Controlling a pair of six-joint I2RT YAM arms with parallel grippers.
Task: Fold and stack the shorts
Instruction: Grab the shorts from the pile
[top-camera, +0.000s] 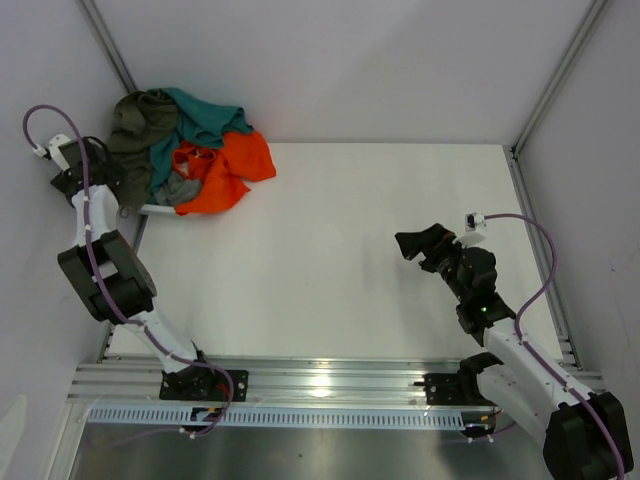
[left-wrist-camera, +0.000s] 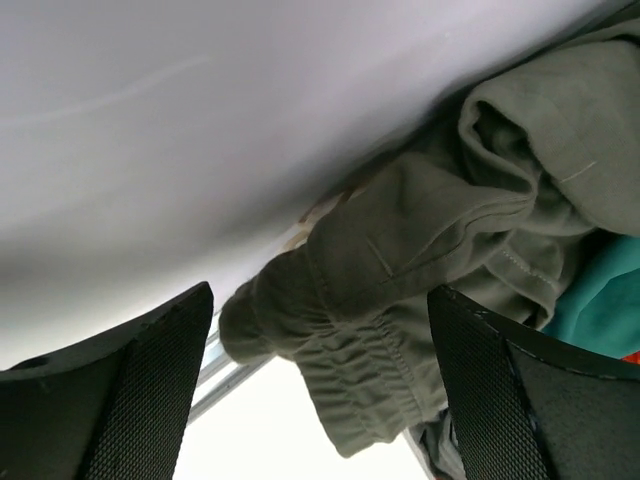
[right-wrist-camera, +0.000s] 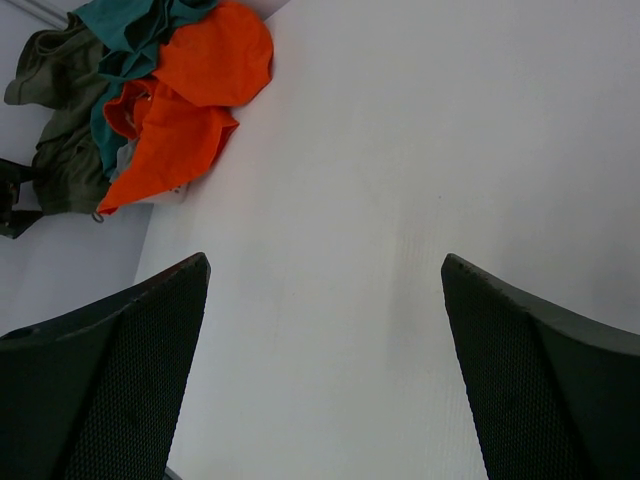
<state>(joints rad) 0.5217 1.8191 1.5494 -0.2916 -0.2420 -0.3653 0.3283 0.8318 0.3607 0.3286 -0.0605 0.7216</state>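
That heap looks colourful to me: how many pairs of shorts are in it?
4 by colour, all heaped far left: olive-green shorts leftmost, teal shorts at the back, orange shorts rightmost, grey shorts peeking out below. Others may be hidden.

The basket (top-camera: 152, 210) is mostly covered by shorts (top-camera: 215, 170). The olive pair (left-wrist-camera: 400, 290) is cropped in the left wrist view.

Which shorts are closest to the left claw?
The dark olive-green shorts. They hang right in front of the open left claw, while the teal shorts and orange shorts lie farther to the right.
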